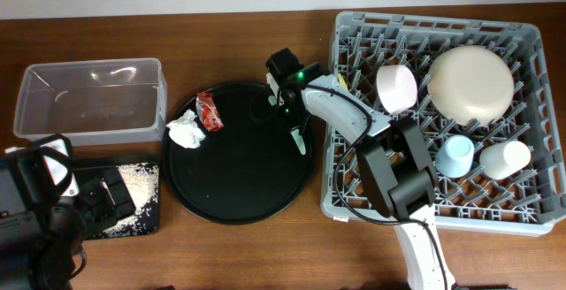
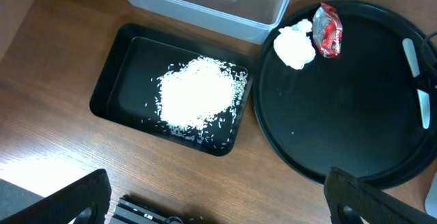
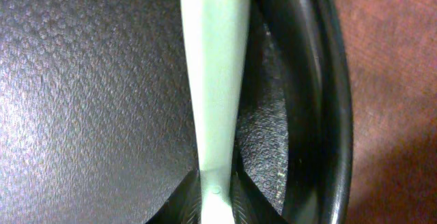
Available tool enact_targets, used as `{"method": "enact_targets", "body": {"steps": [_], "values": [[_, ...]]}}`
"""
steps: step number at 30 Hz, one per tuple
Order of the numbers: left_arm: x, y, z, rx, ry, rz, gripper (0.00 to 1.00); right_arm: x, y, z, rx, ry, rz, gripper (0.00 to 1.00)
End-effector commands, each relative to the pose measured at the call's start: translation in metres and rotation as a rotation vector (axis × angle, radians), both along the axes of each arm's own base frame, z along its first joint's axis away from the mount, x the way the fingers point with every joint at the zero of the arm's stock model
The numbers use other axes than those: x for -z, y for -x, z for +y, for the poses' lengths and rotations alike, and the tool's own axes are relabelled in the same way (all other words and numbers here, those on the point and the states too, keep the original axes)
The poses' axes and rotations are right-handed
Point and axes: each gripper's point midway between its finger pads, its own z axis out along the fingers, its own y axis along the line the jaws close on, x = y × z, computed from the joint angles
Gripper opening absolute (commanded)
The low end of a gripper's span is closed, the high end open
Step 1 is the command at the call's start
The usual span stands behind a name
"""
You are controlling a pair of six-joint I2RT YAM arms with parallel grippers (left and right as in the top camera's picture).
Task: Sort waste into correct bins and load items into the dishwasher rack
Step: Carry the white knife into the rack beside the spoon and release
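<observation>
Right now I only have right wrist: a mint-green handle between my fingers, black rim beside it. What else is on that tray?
Observer: A crumpled red wrapper touching a white napkin, at the round black tray's left edge.
Operator: Rice?
Observer: The rice is heaped in the shallow black tray, left of the round one.
Operator: Left arm?
Observer: The left gripper is open and empty, over wood beside that shallow tray.

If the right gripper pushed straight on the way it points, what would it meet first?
The mint-green utensil, held between the fingers of the right gripper; just behind it lies the round black tray, though depth is unclear.
</observation>
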Motion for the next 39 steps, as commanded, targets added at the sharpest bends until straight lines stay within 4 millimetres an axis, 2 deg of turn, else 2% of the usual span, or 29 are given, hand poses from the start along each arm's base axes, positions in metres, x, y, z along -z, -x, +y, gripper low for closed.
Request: {"method": "enact_targets", "body": {"steps": [1, 6, 9, 13, 20, 22, 24, 26, 29, 31, 33, 37, 39], "values": [[-0.001, 0.001, 0.002, 0.003, -0.016, 0.000, 0.99, -0.008, -0.002, 0.004, -0.004, -0.002, -0.001, 0.18], [-0.001, 0.001, 0.002, 0.003, -0.016, 0.000, 1.00, -0.048, -0.013, 0.010, -0.004, -0.038, -0.064, 0.18], [-0.001, 0.001, 0.002, 0.003, -0.016, 0.000, 0.99, -0.064, -0.015, 0.011, -0.004, -0.042, -0.069, 0.18], [-0.001, 0.001, 0.002, 0.003, -0.016, 0.000, 0.99, -0.097, -0.017, 0.012, 0.063, -0.061, -0.069, 0.15], [-0.001, 0.001, 0.002, 0.003, -0.016, 0.000, 0.99, -0.181, -0.034, 0.021, 0.099, -0.155, -0.198, 0.15], [-0.001, 0.001, 0.002, 0.003, -0.016, 0.000, 0.99, -0.202, -0.037, 0.016, 0.135, -0.165, -0.234, 0.15], [-0.001, 0.001, 0.002, 0.003, -0.016, 0.000, 0.99, -0.215, -0.042, 0.000, 0.218, -0.136, -0.269, 0.15], [-0.001, 0.001, 0.002, 0.003, -0.016, 0.000, 0.99, -0.220, -0.047, -0.018, 0.300, -0.102, -0.286, 0.15], [-0.001, 0.001, 0.002, 0.003, -0.016, 0.000, 0.99, -0.216, -0.050, -0.043, 0.384, -0.074, -0.261, 0.15], [-0.001, 0.001, 0.002, 0.003, -0.016, 0.000, 0.99, -0.211, -0.057, -0.079, 0.492, -0.015, -0.255, 0.15], [-0.001, 0.001, 0.002, 0.003, -0.016, 0.000, 0.99, -0.208, -0.062, -0.106, 0.565, 0.019, -0.249, 0.16], [-0.001, 0.001, 0.002, 0.003, -0.016, 0.000, 0.99, -0.193, -0.067, -0.139, 0.625, 0.054, -0.209, 0.16], [-0.001, 0.001, 0.002, 0.003, -0.016, 0.000, 0.99, -0.179, -0.064, -0.144, 0.630, 0.079, -0.174, 0.16]]}}
